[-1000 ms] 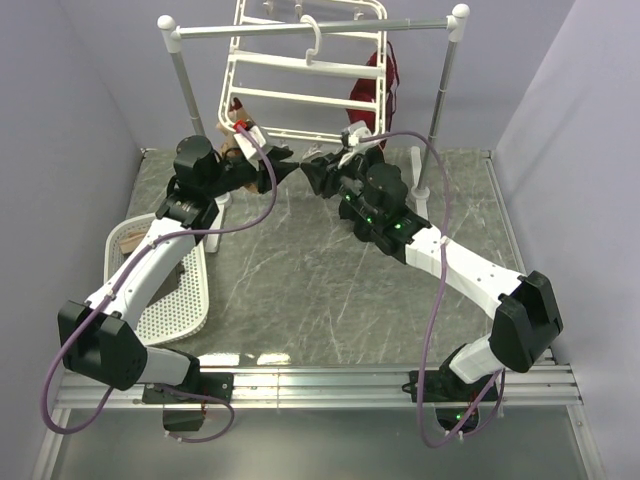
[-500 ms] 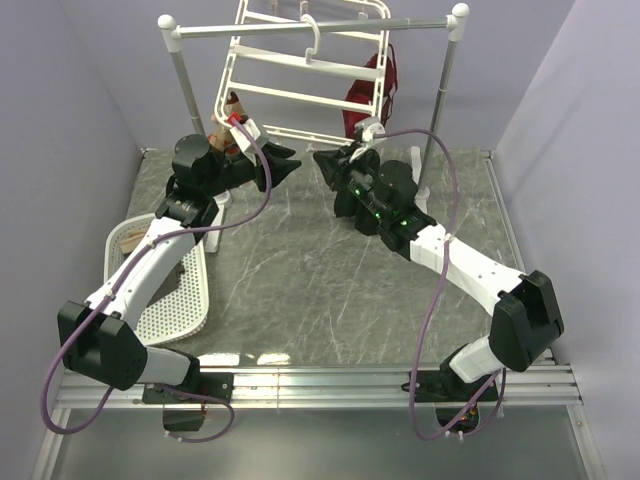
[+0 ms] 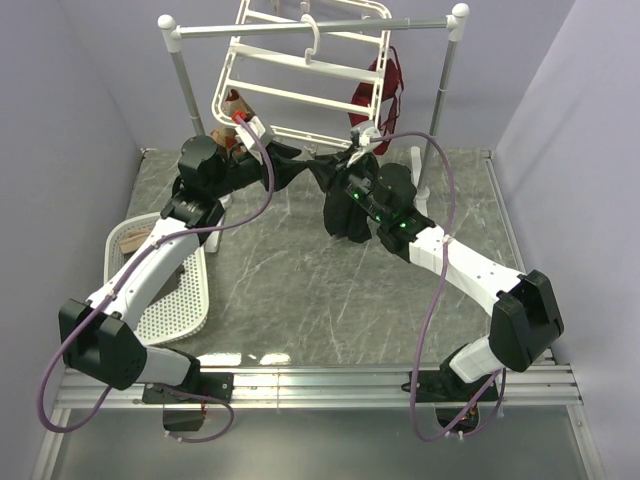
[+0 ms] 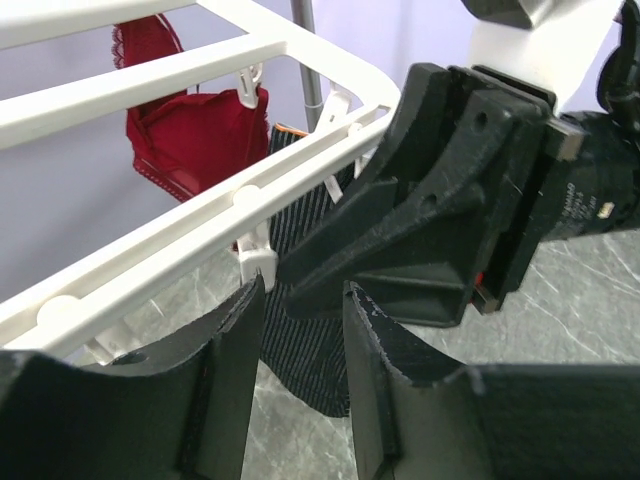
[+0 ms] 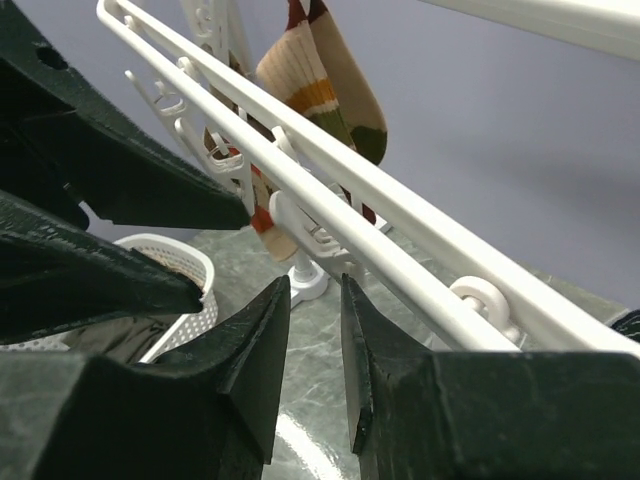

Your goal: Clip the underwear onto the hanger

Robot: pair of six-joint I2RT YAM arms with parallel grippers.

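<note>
Black, finely ribbed underwear (image 4: 305,220) hangs limp under the hanger's (image 4: 150,235) lower bar, just beside a white clip (image 4: 255,268). Below that bar, the left hand (image 4: 302,292) is slightly spread and empty. The right hand (image 5: 312,285) is narrowly parted, pinching nothing.

Pale lilac walls (image 3: 80,80) close in a grey marbled tabletop (image 3: 300,290) (evenly lit, glare near its front edge); a white two-post rail stand (image 3: 444,85) stands at the back.
</note>
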